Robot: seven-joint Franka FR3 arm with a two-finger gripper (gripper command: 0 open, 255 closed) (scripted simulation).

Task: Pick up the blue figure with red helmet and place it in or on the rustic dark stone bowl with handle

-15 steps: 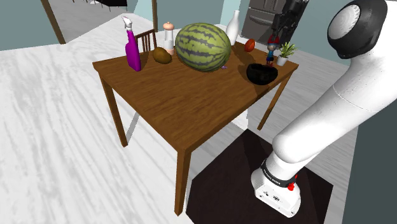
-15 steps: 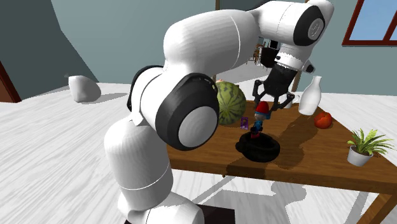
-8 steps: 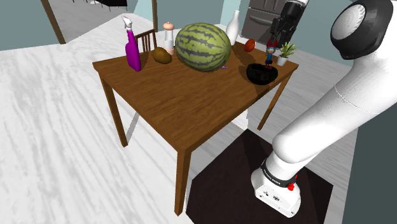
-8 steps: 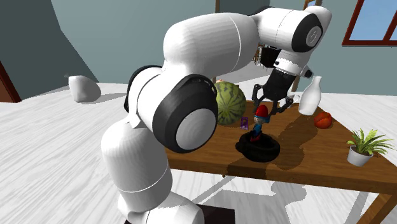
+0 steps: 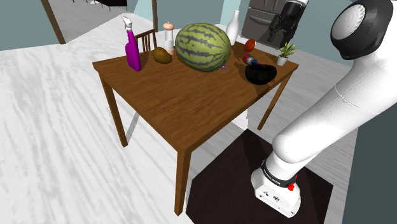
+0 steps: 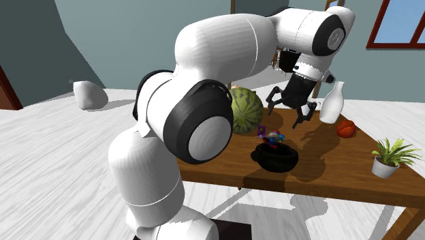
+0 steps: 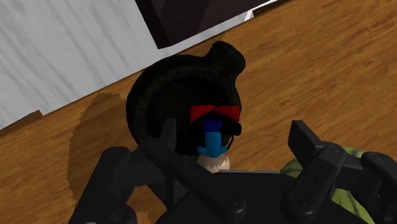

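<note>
Lying on the dark bowl (image 6: 276, 159) was the blue figure (image 6: 274, 138); above the bowl the gripper (image 6: 286, 112) held its fingers apart.

The surface (image 5: 191, 108) is brown wood with fine lines, a bit shiny. The bowl (image 5: 261, 75) looks dull, dark and a little rough, like stone. The arm (image 6: 231, 48) is smooth, shiny white. The pincer (image 6: 286, 110) is dull black. The floor (image 5: 51, 127) is pale, streaky wood.
</note>
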